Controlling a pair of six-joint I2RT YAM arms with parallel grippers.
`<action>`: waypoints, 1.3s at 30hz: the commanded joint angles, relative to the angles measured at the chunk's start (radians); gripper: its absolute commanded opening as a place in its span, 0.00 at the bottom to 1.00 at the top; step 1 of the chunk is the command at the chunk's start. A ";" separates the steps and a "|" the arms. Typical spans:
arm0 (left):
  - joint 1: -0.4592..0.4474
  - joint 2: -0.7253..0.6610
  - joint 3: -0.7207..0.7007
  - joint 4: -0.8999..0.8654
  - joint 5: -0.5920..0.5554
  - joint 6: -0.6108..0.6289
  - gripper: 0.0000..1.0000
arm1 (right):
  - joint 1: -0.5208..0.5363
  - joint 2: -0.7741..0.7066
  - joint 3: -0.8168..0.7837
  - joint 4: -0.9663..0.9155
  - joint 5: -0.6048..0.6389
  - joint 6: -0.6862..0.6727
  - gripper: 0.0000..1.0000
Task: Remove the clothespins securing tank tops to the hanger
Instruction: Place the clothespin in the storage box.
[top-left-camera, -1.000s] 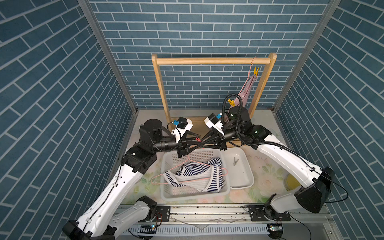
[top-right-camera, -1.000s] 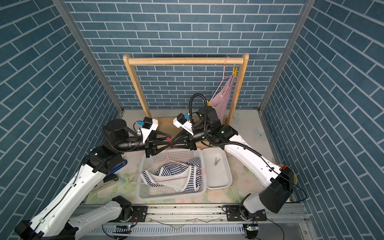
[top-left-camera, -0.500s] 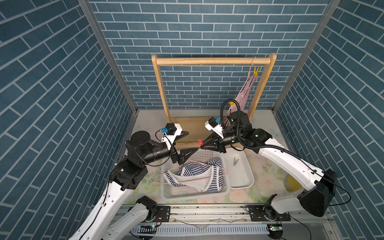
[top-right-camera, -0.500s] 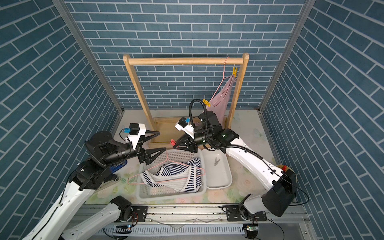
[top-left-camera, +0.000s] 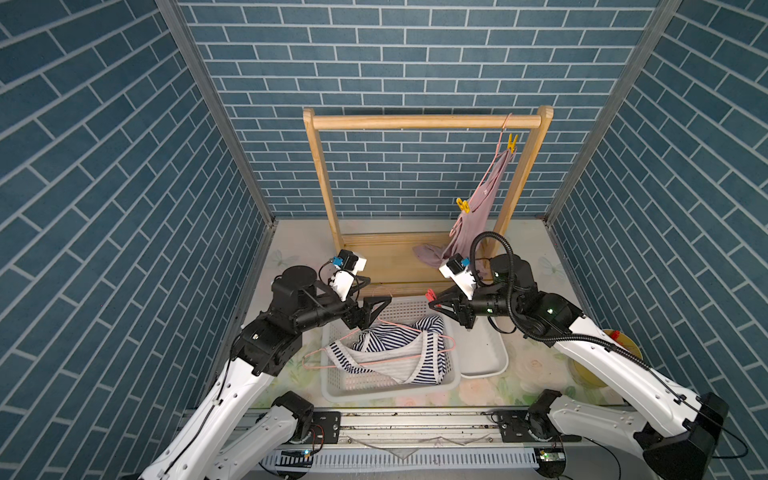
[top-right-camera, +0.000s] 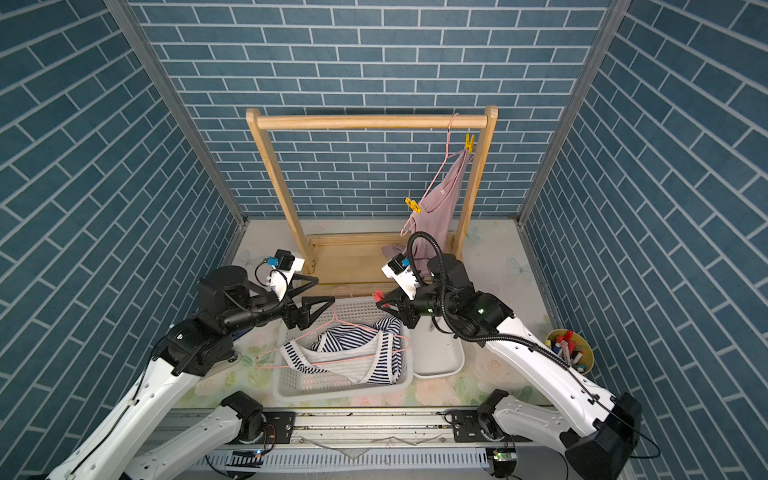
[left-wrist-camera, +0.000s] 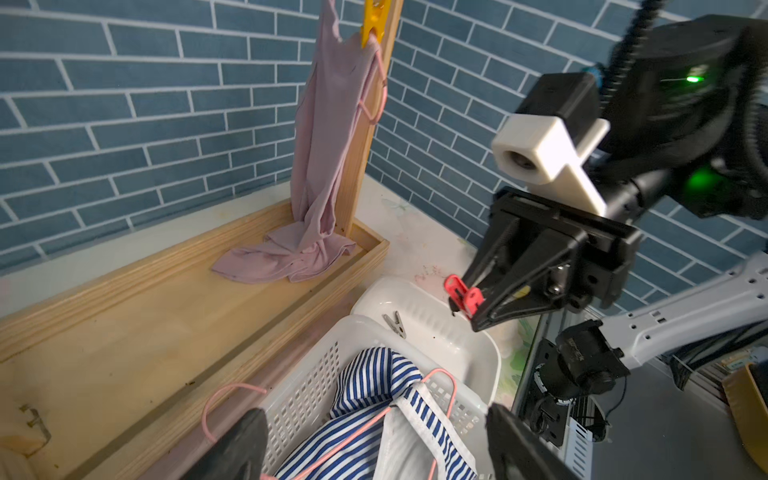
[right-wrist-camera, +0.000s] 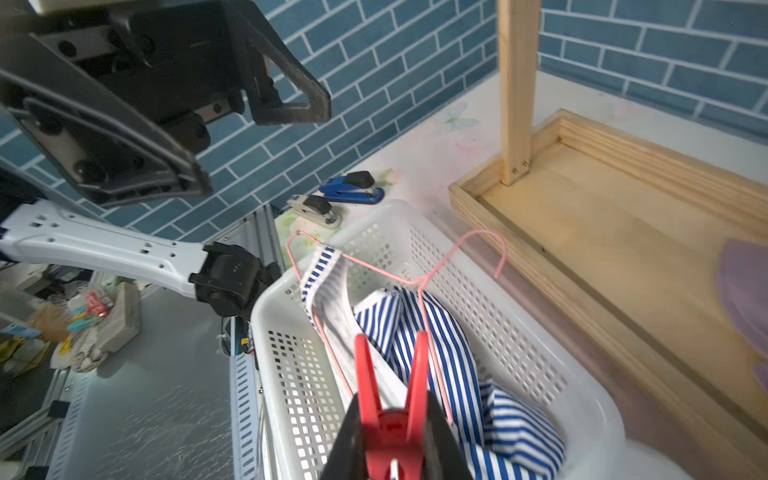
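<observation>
My right gripper (top-left-camera: 433, 301) (right-wrist-camera: 390, 440) is shut on a red clothespin (top-left-camera: 430, 296) (left-wrist-camera: 463, 293) (right-wrist-camera: 390, 399), holding it above the far rim of the basket. Facing it, my left gripper (top-left-camera: 379, 289) (left-wrist-camera: 374, 449) is open and empty. The striped tank top (top-left-camera: 395, 349) (left-wrist-camera: 374, 382) lies in the basket with a pink wire hanger (top-left-camera: 332, 361). The pink tank top (top-left-camera: 482, 203) (left-wrist-camera: 324, 145) hangs from a second hanger on the rail, pinned by two yellow clothespins (top-left-camera: 512, 142) (top-left-camera: 462, 205). A grey clothespin (left-wrist-camera: 395, 323) lies in the white tray.
The white perforated basket (top-left-camera: 374, 392) stands at the front centre, with the white tray (top-left-camera: 484, 357) to its right. The wooden rack (top-left-camera: 419, 121) and its base tray stand behind them. Two staplers (right-wrist-camera: 353, 189) lie at the left. A yellow cup of pens (top-right-camera: 567, 349) stands at the right.
The grippers were close together over the basket and have parted. The left one has opened and drawn back to the left. The right one has carried the red clothespin slightly right.
</observation>
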 joint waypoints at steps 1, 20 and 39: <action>-0.003 0.032 -0.015 -0.065 -0.098 -0.078 0.83 | -0.006 -0.068 -0.084 0.013 0.179 0.132 0.00; -0.003 0.157 -0.076 -0.109 -0.305 -0.236 0.81 | -0.007 -0.210 -0.320 -0.036 0.687 0.359 0.00; -0.003 0.328 -0.071 -0.094 -0.318 -0.270 0.76 | -0.038 0.019 -0.319 -0.033 0.721 0.381 0.00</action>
